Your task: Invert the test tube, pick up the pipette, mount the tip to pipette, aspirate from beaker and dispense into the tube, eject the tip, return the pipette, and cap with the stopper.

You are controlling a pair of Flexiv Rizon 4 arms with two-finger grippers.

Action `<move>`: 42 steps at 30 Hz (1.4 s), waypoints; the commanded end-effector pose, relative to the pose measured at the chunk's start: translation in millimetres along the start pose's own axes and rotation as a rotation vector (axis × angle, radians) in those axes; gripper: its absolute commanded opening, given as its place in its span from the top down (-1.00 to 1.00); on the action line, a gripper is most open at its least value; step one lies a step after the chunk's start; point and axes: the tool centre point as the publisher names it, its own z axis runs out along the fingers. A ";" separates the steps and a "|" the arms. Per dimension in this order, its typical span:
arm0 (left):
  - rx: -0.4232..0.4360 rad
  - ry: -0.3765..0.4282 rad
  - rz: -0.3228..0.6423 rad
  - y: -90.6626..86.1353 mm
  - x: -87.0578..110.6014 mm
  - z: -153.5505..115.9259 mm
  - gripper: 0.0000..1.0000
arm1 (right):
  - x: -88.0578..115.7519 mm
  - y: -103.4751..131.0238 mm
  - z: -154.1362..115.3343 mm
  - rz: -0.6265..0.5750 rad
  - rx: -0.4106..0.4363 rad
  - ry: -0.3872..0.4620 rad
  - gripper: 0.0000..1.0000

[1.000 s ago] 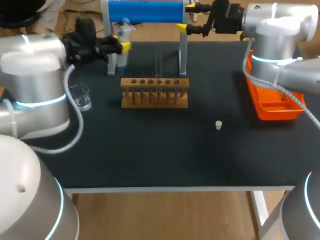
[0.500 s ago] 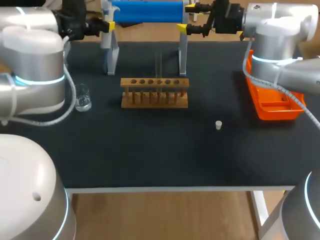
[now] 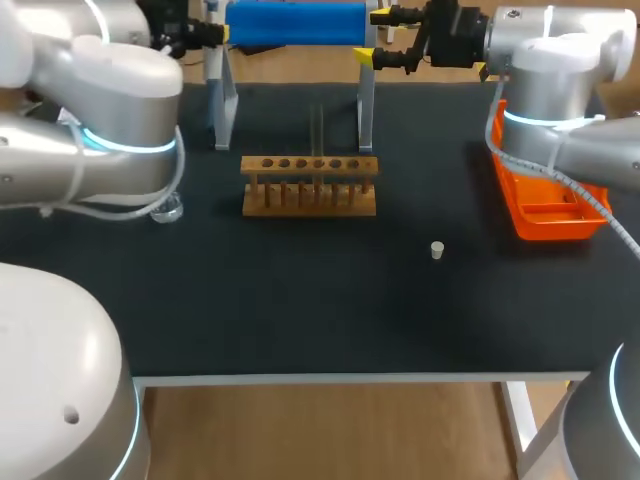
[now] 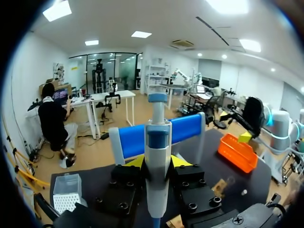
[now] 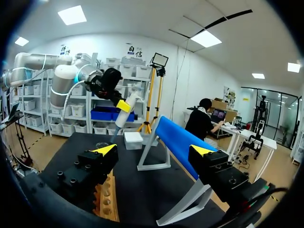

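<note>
The left gripper (image 4: 157,164) is clamped on the pipette (image 4: 157,142), its yellow-tipped fingers pressing the white body from both sides, with the blue-banded plunger end standing up above them. From across the table you see it held in the air, the pipette tilted. Just beyond the held pipette runs the blue bar of the pipette stand (image 4: 187,129) on its white legs. Down to one side of the gripper, the clear tip box (image 4: 66,192) sits on the dark table (image 3: 300,300). Far beyond the stand lies the orange tray (image 4: 236,152).

The right gripper (image 3: 372,37) stands open with nothing between its fingers, close to the other end of the blue bar at the back of the table. Below and ahead of it is the wooden rack (image 3: 310,185), with the test tube (image 3: 318,128) standing upright in it. The stopper (image 3: 437,250) lies alone on the table, well apart from both grippers, out past the rack toward the front edge. The beaker (image 3: 170,209) sits under the left arm's elbow, mostly hidden by it.
</note>
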 end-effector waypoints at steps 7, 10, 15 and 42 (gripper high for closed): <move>-0.008 -0.184 0.000 -16.2 -0.3 44.9 1.00 | -0.8 -0.1 -0.6 0.000 0.000 0.003 -1.00; -0.012 -0.218 -0.010 -18.5 -3.1 52.3 1.00 | -0.8 -0.1 -0.6 0.000 0.000 0.003 -1.00; -0.039 -0.268 -0.022 -18.2 -8.2 62.3 1.00 | -0.8 -0.1 -0.6 0.000 0.000 0.003 -1.00; -0.106 -0.383 -0.053 -13.5 -37.8 89.5 1.00 | -0.8 -0.1 -0.6 0.000 0.000 0.003 -1.00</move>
